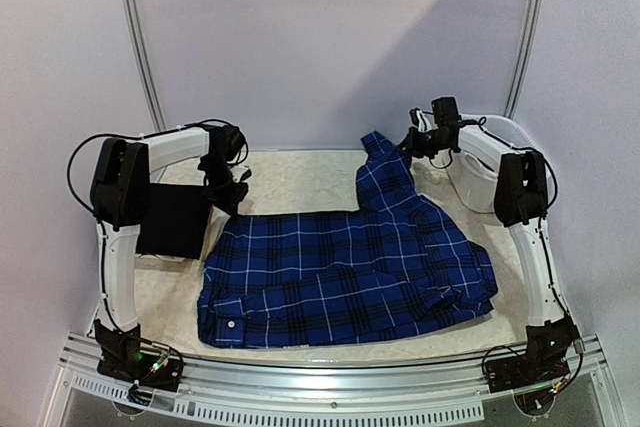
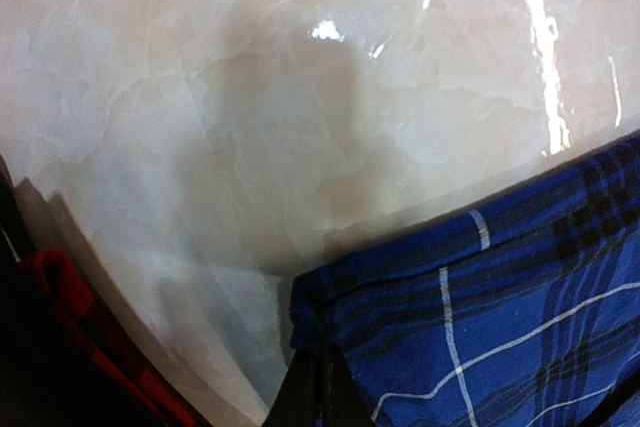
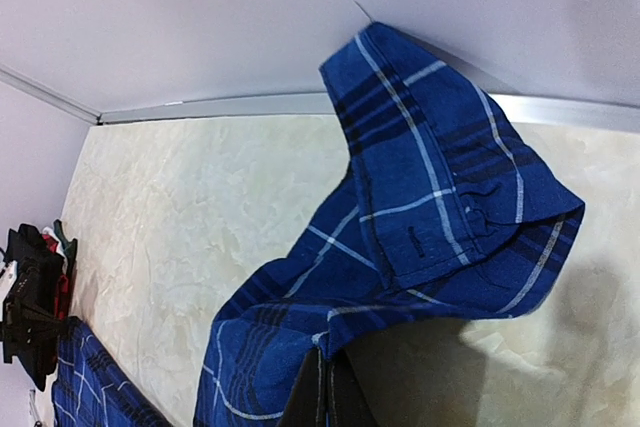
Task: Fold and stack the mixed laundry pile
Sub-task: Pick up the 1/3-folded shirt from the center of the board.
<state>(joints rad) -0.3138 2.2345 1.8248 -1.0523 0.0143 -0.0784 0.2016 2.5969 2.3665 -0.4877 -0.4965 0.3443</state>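
- A plain black folded garment lies at the far left of the pale marble-patterned table, just beside the left arm.
- A strip of red-black plaid cloth shows at the table's left edge in the left wrist view; how it is folded cannot be told.
- The left gripper is low over the table with its jaws pressed fully together, pinching the far left corner of the blue plaid button shirt.
- The shirt lies spread flat across the middle of the table, its body running from the left gripper towards the right arm, with one white button visible near its front left corner.
- The shirt's cuffed sleeve rises off the table at the far right.
- The right gripper is raised above the table, jaws closed tight on that sleeve, and the cuff hangs folded over.
- A white plastic basket sits behind the right arm, at the table's right edge.
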